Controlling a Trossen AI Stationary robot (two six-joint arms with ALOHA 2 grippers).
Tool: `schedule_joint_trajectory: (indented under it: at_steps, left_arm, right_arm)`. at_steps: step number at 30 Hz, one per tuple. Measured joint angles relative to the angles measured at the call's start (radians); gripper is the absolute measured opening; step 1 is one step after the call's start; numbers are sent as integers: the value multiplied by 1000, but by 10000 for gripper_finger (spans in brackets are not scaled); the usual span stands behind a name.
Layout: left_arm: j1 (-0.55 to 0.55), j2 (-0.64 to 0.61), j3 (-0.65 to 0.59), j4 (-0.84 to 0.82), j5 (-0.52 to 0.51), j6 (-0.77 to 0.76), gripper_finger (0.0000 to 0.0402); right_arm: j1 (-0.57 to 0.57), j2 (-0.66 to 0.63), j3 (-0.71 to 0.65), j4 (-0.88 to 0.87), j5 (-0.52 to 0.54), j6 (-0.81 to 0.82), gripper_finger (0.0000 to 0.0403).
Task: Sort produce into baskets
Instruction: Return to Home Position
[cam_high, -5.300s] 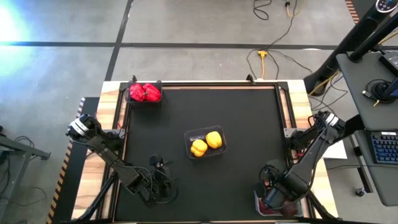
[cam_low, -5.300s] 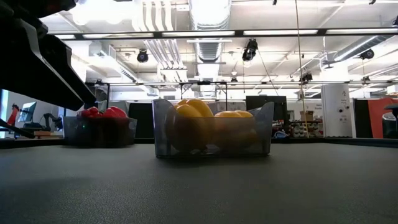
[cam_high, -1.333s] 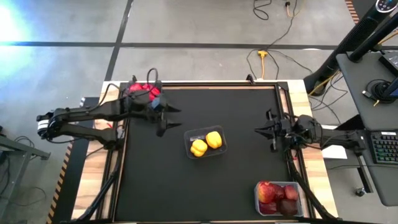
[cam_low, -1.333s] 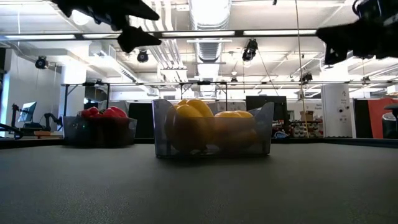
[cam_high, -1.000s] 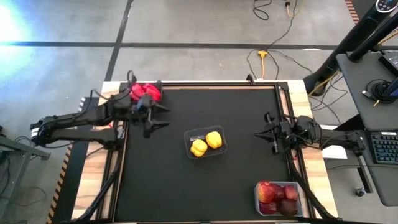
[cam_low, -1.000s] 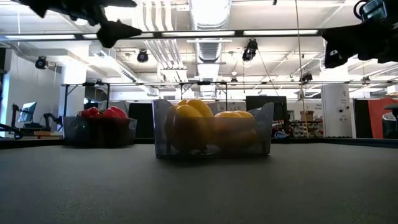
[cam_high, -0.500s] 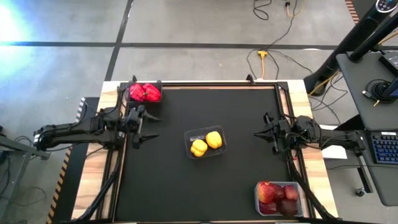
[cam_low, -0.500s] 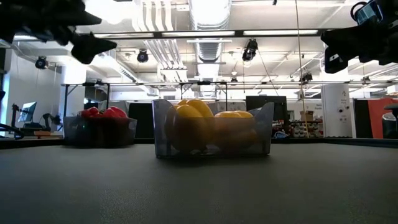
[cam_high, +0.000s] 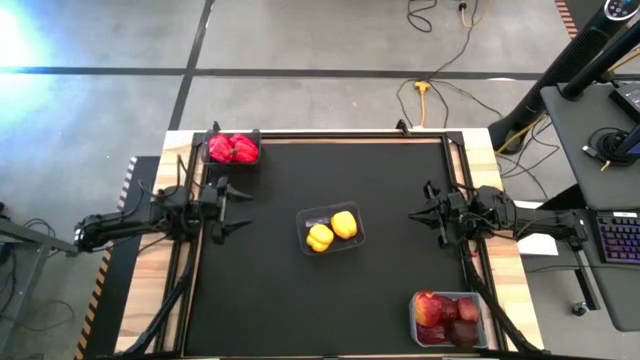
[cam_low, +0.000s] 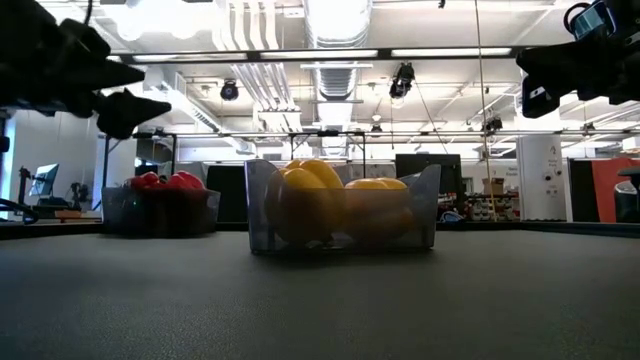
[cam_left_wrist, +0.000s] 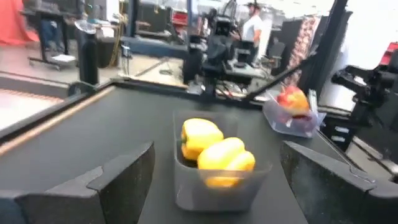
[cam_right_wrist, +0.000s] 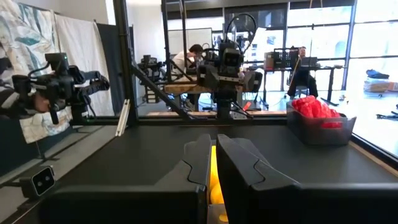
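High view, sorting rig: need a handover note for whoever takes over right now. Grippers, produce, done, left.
Left gripper: open, empty, hovering over the left edge of the mat.
Right gripper: shut, empty, hovering over the mat's right edge.
Red peppers: in the dark grey tub, far-left corner.
Yellow peppers: in the clear tub, centre.
Apples: in the second clear tub, near-right corner.
Done: no loose produce shows on the mat; sorting looks finished.
Left: probably only parking both arms.
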Motion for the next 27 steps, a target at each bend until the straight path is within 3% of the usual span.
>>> schedule_joint_trajectory:
  at_steps: [9,15,27]
  left_arm:
    - [-28,7,-32,85,-18,5,327]
    - [-124,16,-43,101,-117,65,326]
    - [-152,21,-43,95,-112,32,327]
  right_arm:
    - [0,0,0,0,1,-1,18]
    - [0,0,0,0,1,1,18]
    - [0,0,0,1,1,1,18]
